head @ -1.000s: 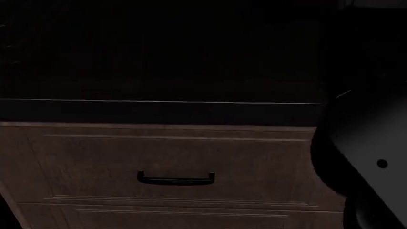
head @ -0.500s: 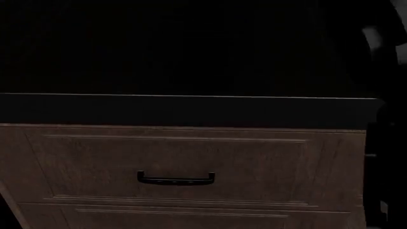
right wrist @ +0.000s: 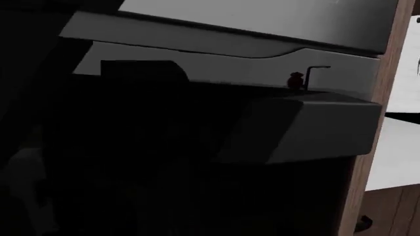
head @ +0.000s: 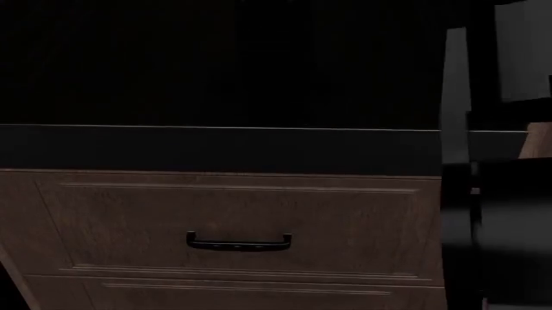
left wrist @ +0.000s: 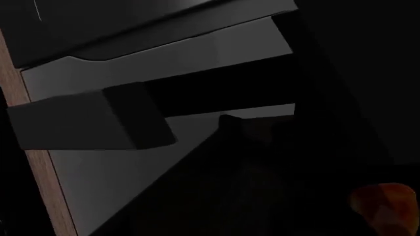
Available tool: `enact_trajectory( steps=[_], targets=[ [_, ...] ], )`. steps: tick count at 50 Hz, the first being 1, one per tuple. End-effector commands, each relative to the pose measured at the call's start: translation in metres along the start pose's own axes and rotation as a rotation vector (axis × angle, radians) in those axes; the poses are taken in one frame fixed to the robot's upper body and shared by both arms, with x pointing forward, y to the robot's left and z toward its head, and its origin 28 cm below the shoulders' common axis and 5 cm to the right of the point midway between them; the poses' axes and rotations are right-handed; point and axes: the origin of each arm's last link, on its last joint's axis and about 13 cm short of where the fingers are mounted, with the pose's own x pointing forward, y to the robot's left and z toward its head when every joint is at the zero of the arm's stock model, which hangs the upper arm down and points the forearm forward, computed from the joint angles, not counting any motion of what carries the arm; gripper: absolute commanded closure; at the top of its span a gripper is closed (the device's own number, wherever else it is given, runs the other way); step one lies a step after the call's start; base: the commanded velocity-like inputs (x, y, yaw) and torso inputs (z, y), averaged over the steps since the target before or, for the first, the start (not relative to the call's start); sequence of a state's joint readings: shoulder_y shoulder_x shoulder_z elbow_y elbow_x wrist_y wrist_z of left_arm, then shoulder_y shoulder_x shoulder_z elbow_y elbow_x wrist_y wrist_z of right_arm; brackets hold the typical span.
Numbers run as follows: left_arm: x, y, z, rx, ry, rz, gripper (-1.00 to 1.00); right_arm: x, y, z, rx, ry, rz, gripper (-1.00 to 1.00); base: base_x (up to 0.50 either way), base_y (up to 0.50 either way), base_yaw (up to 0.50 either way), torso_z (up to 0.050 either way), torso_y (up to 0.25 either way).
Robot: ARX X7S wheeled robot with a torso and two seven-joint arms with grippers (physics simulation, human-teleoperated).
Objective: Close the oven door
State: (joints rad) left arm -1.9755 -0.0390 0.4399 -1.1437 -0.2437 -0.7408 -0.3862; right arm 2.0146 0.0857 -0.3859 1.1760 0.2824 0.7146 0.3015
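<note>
The oven door shows in the head view as a wide black panel with a dark grey edge band (head: 224, 150) along its lower side. In the left wrist view its grey face (left wrist: 118, 182) is close, with the long dark bar handle (left wrist: 223, 88) and one blocky handle mount (left wrist: 92, 123). The right wrist view has the door's grey face (right wrist: 217, 73) and the other handle mount (right wrist: 308, 128). Both grippers sit close under the handle. The left gripper (left wrist: 262, 196) and right gripper (right wrist: 164, 187) are only black masses, so their jaws cannot be made out.
A brown wooden drawer front (head: 233, 213) with a small black handle (head: 239, 242) lies below the door. A dark arm section (head: 496, 213) stands along the right edge of the head view. A wooden cabinet edge (right wrist: 367, 147) borders the door.
In the head view, a pale arm part at the lower right has gone. A dark upright arm section now covers the right edge. The door's edge band sits slightly higher.
</note>
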Motion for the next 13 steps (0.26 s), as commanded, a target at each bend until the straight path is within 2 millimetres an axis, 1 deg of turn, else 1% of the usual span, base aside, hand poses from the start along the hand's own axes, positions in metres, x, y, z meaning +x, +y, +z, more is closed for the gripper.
enact_trajectory(
  steps=[1, 2, 3, 5, 6, 9, 13],
  targets=[
    [0.0083, 0.0027, -0.0309, 0.029, 0.188, -0.051, -1.00, -0.0032, 0.0039, -0.0137, 0.006, 0.211, -0.032, -1.00, 0.02, 0.00, 0.00, 0.000, -0.014],
    [0.0077, 0.0027, -0.0325, 0.042, 0.207, -0.037, -1.00, -0.0026, 0.0033, -0.0142, 0.002, 0.207, -0.077, -1.00, 0.01, 0.00, 0.00, 0.000, -0.013],
    [0.0077, 0.0026, -0.0323, 0.043, 0.204, -0.042, -1.00, -0.0031, 0.0027, -0.0172, -0.051, 0.225, -0.079, -1.00, 0.00, 0.00, 0.00, 0.000, -0.012],
    [0.0090, 0.0040, -0.0300, 0.013, 0.181, -0.049, -1.00, -0.0030, 0.0019, -0.0164, -0.037, 0.225, -0.065, -1.00, 0.01, 0.00, 0.00, 0.000, -0.011],
    [0.0084, 0.0053, -0.0297, -0.007, 0.202, -0.075, -1.00, -0.0032, 0.0016, -0.0162, -0.036, 0.227, -0.055, -1.00, 0.02, 0.00, 0.00, 0.000, 0.000],
    [0.0074, 0.0037, -0.0304, 0.024, 0.207, -0.079, -1.00, -0.0046, 0.0045, -0.0170, -0.049, 0.241, -0.024, -1.00, 0.01, 0.00, 0.00, 0.000, -0.007],
    [0.0040, 0.0003, -0.0394, 0.077, 0.290, -0.114, -1.00, -0.0031, 0.0045, -0.0231, -0.064, 0.257, -0.031, -1.00, 0.00, 0.00, 0.00, 0.000, -0.006]
  ],
)
